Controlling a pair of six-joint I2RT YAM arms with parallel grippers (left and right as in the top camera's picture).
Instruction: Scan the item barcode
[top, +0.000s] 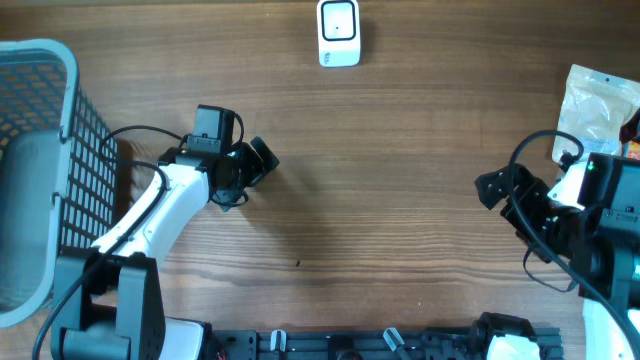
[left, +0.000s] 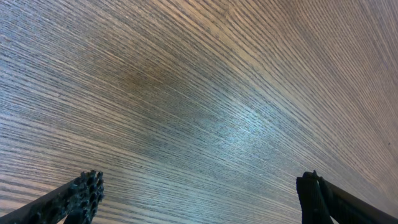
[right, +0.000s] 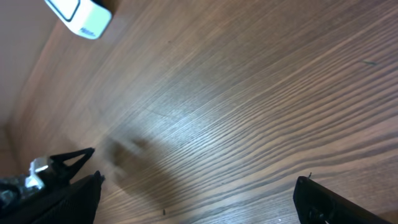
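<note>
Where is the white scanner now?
In the overhead view, the white scanner sits at the far table edge, near the middle, between the basket on the left and the packet on the right.

Both arms angled in toward the middle. The left gripper (top: 258, 163) points right, jaws spread wide, empty. The right gripper (top: 492, 188) points left, jaws equally wide, empty.
</note>
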